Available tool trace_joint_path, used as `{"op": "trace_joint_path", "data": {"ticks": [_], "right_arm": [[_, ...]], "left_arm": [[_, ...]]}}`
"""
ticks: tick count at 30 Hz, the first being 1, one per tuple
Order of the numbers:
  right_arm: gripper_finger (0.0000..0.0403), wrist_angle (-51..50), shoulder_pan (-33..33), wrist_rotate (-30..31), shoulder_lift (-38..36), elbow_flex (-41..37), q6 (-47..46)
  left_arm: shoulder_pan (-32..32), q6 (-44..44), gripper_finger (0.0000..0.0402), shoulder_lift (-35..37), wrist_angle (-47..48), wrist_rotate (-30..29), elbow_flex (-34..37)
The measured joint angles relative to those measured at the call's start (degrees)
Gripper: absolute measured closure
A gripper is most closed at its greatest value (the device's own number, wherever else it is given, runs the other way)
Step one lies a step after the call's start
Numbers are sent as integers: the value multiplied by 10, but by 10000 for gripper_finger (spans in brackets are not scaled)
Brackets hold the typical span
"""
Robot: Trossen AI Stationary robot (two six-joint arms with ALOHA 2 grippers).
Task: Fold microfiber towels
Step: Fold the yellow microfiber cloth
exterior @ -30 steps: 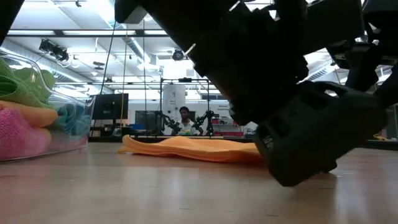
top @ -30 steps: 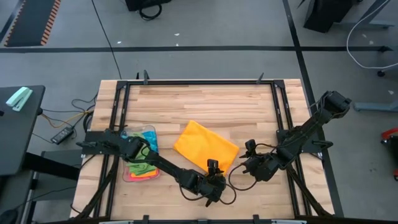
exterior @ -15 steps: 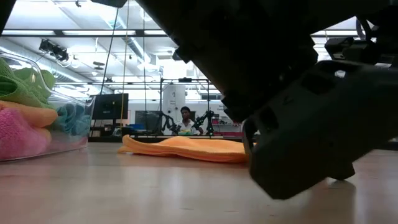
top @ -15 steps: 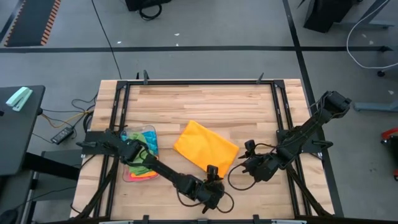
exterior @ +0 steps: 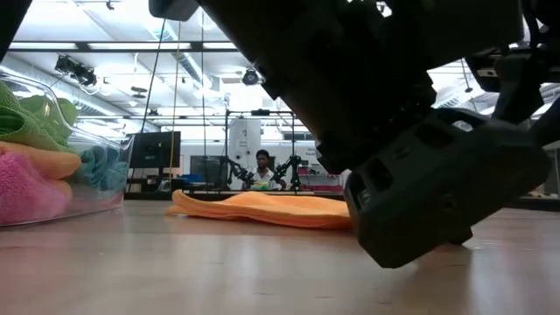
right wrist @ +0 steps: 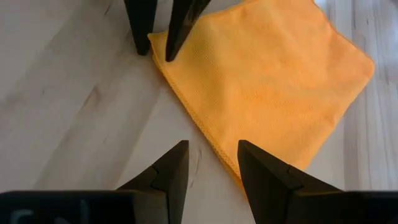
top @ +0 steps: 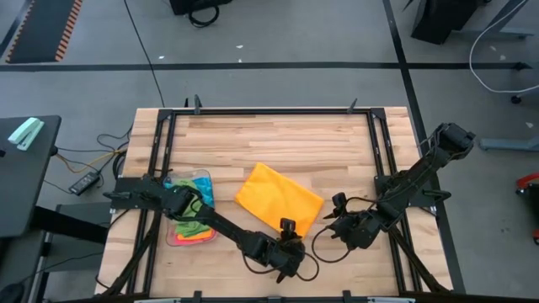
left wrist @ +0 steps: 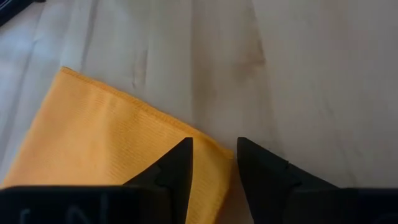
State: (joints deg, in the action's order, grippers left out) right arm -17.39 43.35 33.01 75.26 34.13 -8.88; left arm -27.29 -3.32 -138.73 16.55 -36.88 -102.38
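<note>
Jaws of the left gripper (left wrist: pixel 212 163) stand part open, straddling the near corner of the orange towel (top: pixel 279 199), nothing pinched yet. The right gripper (right wrist: pixel 208 163) hangs just beside the next edge, jaws equally apart and empty. Judged best: sink both until the tips meet the tabletop (top: pixel 278 143), then pinch the hem only.

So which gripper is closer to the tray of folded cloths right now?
Left. The left gripper sits at the orange towel's near corner, nearer the tray; the right gripper is past the towel's far side.
</note>
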Motion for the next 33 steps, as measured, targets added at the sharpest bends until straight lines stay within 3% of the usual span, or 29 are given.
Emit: {"op": "trace_joint_path", "data": {"ticks": [11, 19, 33], "right_arm": [[256, 0, 0, 2, 0, 0, 0], [256, 0, -1, 2, 0, 0, 5], [255, 154, -1, 13, 1, -56, 67]], "left_arm": [[16, 1, 277, 0, 16, -5, 0], [19, -26, 389, 0, 19, 17, 1], [4, -50, 396, 23, 40, 41, -28]]}}
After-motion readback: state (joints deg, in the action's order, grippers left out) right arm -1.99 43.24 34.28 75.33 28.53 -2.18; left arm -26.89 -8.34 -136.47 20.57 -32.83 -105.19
